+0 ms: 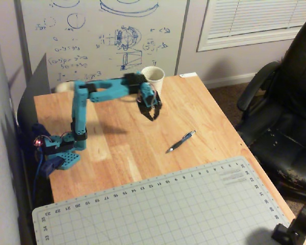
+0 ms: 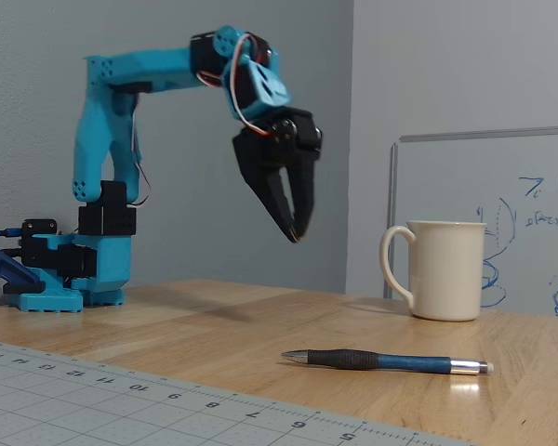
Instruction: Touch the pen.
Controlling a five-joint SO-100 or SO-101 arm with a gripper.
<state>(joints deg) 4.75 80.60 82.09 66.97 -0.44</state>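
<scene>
Here one pen [image 2: 387, 361] lies beside one mug [image 2: 444, 269].

Wooden worktop [image 1: 122, 148], a white mug [image 1: 153, 77] standing upright near its far edge, a grey gridded cutting mat [image 1: 158, 209] covering the near end, a scribbled whiteboard [image 1: 102, 35] leaning behind, a black office chair [image 1: 288, 117] alongside, window blinds [image 1: 255, 20] above.

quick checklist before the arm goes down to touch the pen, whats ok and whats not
1. Pen in plain sight, flat on the table: ok.
2. Gripper raised above the wood, holding nothing: ok.
3. Fingers nearly together at the tips: ok for a touch.
4. Gripper over the pen: not ok, it hangs nearer the mug.
5. Path to the pen free of objects: ok.
6. Mug clearance: ok.
</scene>
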